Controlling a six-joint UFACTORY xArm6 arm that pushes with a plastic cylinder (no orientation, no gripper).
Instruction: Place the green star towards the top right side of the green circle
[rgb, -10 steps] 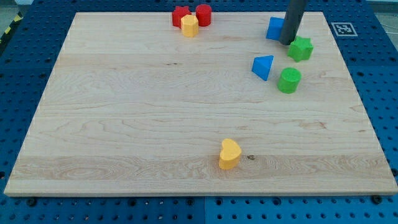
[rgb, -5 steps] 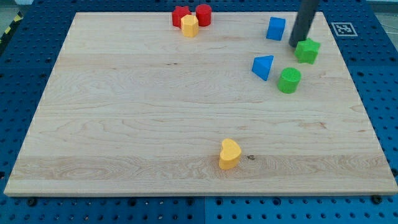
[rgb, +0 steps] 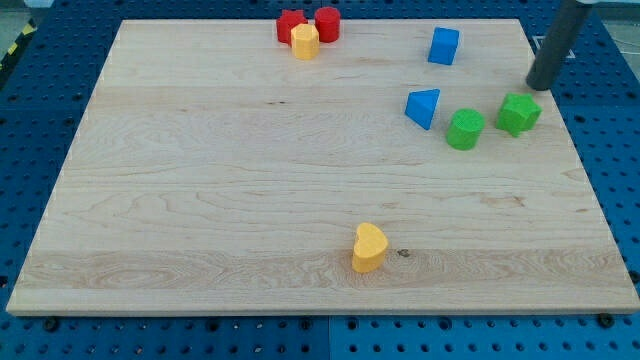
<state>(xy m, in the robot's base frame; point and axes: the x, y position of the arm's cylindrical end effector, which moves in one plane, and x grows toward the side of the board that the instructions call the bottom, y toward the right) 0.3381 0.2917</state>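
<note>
The green star (rgb: 519, 113) lies near the board's right edge, just right of and slightly above the green circle (rgb: 465, 129). A small gap separates the two. My tip (rgb: 539, 86) is above and right of the green star, over the board's right edge, apart from the star.
A blue triangle (rgb: 423, 107) lies left of the green circle. A blue cube (rgb: 444, 46) sits above it. Two red blocks (rgb: 291, 25) (rgb: 328, 23) and a yellow hexagon (rgb: 305, 41) cluster at the top. A yellow heart (rgb: 368, 247) lies near the bottom.
The green star has slid right and down, from above the green circle to its right side. My tip has moved right, off past the star toward the board's right edge.
</note>
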